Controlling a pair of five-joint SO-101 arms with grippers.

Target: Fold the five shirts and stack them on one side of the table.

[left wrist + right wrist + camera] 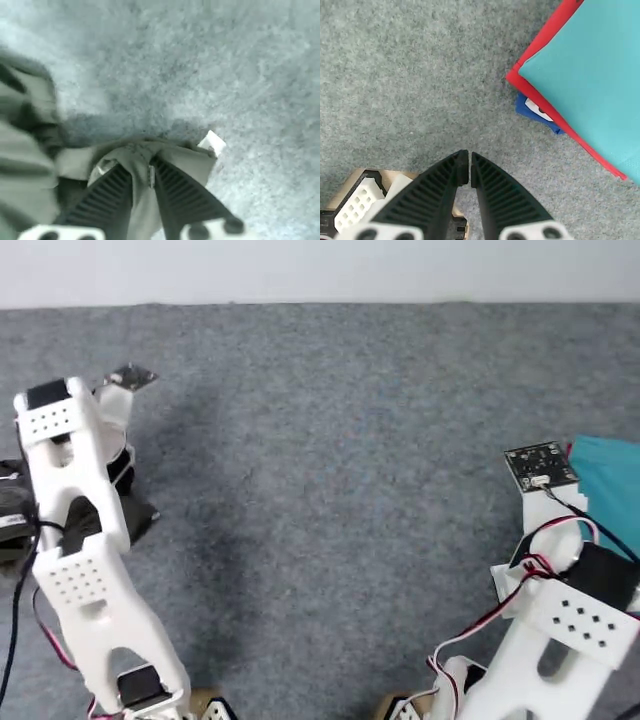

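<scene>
At the left side of the grey table [330,440] stands the left arm [75,510]; in its wrist view the left gripper [151,169] has its two dark ribbed fingers [112,192] drawn narrow, and they pinch a fold of a grey-green shirt [135,152] between them; this shirt is bunched and not flat, so I cannot tell its long axis; the pinched fold runs along the gap of the jaws toward the wrist, more of the same cloth lies in a blurred heap beside the gripper, and a small white tag [212,142] sticks out at the edge of the cloth onto the table. The middle of the table is bare grey felt. At the right side stands the right arm [560,620]; the right gripper [465,165] hangs over the bare felt with its fingers meeting at the tips, and nothing is between them. Just beside it, near the right edge of the table, lies a stack of folded shirts: a teal shirt [590,85] flat on top, a red shirt [542,35] under it that shows as a narrow border along two sides, and a blue shirt [524,107] at the bottom, of which one corner with a white label [538,109] sticks out. In the high view the teal shirt [612,485] is cut by the picture's edge, so its long axis I cannot tell; one corner of the stack points toward the middle of the table, and the gripper is apart from it, not touching.
</scene>
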